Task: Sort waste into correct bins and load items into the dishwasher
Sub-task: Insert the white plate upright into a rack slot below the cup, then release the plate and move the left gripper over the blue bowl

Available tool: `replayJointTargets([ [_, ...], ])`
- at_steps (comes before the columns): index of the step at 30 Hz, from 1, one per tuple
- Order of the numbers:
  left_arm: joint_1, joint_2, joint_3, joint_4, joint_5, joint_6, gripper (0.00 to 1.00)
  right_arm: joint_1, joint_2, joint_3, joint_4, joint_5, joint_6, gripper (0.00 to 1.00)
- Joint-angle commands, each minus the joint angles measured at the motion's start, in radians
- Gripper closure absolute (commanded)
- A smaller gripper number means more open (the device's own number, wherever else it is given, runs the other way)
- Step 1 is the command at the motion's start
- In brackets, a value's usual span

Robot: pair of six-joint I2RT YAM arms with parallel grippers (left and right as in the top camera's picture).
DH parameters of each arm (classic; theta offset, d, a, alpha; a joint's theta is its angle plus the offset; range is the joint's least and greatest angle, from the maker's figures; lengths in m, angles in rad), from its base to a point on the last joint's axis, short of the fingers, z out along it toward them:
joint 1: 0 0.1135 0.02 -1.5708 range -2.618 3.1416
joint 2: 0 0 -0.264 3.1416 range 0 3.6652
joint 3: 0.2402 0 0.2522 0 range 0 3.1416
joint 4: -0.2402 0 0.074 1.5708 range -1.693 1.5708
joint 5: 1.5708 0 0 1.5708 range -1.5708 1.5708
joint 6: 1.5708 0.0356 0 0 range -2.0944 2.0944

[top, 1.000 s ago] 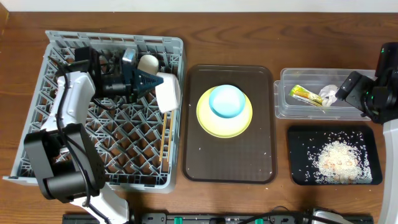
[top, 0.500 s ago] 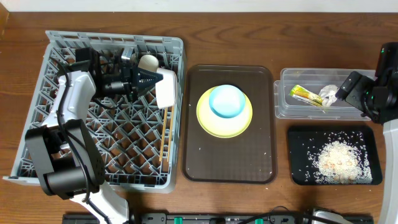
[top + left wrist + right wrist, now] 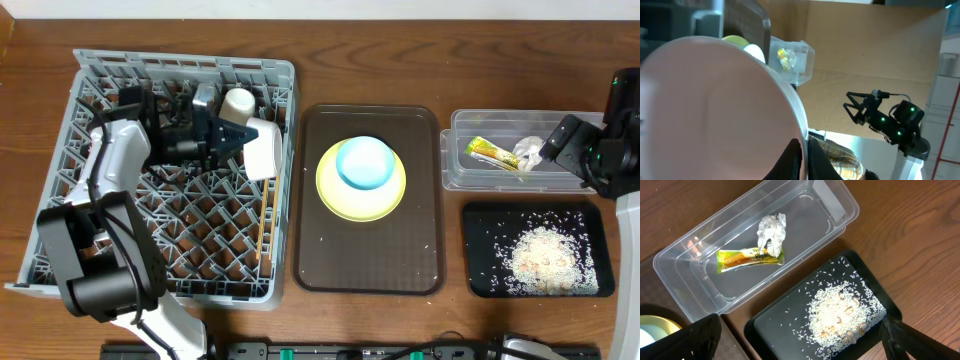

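Two left fingers [image 3: 791, 161] on white bowl [image 3: 715, 110]

One grey dish rack [image 3: 250, 64], one brown serving tray [image 3: 368, 250], one clear tub [image 3: 455, 165], one black tray [image 3: 480, 250]. One yellow plate [image 3: 335, 195], one light blue bowl [image 3: 363, 163], one white bowl [image 3: 262, 150], one small white cup [image 3: 238, 101]. Chopsticks [image 3: 263, 225]: seemingly two, hard to separate. One snack wrapper [image 3: 485, 150], one tissue [image 3: 528, 150], one rice heap [image 3: 545, 258].

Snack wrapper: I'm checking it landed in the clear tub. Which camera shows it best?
Right wrist: the snack wrapper lies flat in the clear tub, against the tissue. Overhead shows it small; left wrist, a blurred yellow patch behind the tub wall.
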Motion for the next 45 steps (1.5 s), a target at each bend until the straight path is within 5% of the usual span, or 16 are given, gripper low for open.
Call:
replayJointTargets([
  [1, 0.019, 0.008, -0.027, -0.006, -0.154, 0.023, 0.92, -0.005, -0.001, 0.006, -0.002, 0.007, -0.007, 0.01],
  [6, 0.089, 0.008, -0.027, -0.008, -0.179, 0.023, 0.92, -0.005, -0.001, 0.006, -0.002, 0.007, -0.006, 0.01],
  [11, 0.15, 0.007, -0.027, -0.037, -0.378, 0.015, 0.91, -0.005, -0.001, 0.006, -0.002, 0.007, -0.007, 0.01],
  [18, 0.198, 0.007, -0.008, -0.095, -0.555, 0.015, 0.76, -0.005, -0.001, 0.006, -0.002, 0.007, -0.007, 0.01],
  [19, 0.201, 0.006, 0.001, -0.105, -0.555, 0.014, 0.71, -0.005, -0.001, 0.006, -0.002, 0.007, -0.006, 0.01],
  [20, 0.201, 0.005, 0.009, -0.11, -0.555, 0.011, 0.14, -0.005, -0.001, 0.006, -0.002, 0.007, -0.006, 0.01],
  [21, 0.201, -0.001, 0.016, -0.116, -0.555, 0.011, 0.11, -0.005, -0.001, 0.006, -0.002, 0.007, -0.007, 0.01],
  [31, 0.153, -0.226, 0.024, -0.145, -0.636, -0.053, 0.09, -0.005, -0.001, 0.006, -0.002, 0.007, -0.007, 0.01],
  [38, -0.039, -0.433, 0.024, -0.212, -0.921, -0.177, 0.07, -0.005, -0.001, 0.006, -0.002, 0.007, -0.006, 0.01],
  [43, -0.192, -0.459, 0.023, -0.196, -0.952, -0.184, 0.07, -0.005, -0.001, 0.006, -0.002, 0.007, -0.006, 0.01],
  [45, -0.23, -0.446, 0.02, -0.197, -0.959, -0.185, 0.5, -0.005, -0.001, 0.006, -0.002, 0.007, -0.007, 0.01],
])
